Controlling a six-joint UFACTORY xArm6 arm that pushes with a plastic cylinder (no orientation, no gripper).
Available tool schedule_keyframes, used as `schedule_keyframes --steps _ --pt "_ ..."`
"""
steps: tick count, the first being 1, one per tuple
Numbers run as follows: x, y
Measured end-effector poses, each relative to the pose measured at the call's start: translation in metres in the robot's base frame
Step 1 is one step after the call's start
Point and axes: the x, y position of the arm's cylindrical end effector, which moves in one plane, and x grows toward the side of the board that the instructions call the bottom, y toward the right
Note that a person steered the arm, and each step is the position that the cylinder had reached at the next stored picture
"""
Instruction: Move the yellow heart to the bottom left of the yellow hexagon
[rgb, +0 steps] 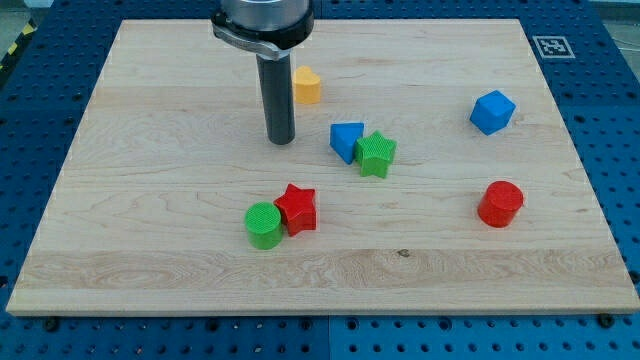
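My tip (281, 141) rests on the light wooden worktop (150, 200), just below-left of the small yellow plastic heart (307, 86) near the view's top; no pincer is visible.

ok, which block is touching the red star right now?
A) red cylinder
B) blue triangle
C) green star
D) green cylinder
D: the green cylinder sits against the red star on its left in the view; the other three blocks stand apart from it.
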Motion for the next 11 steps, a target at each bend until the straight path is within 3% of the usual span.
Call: schedule_keyframes --steps 5,9,11 --pt "-0.052 0.008" --pt "-0.061 0.050" --pt "-0.106 0.025"
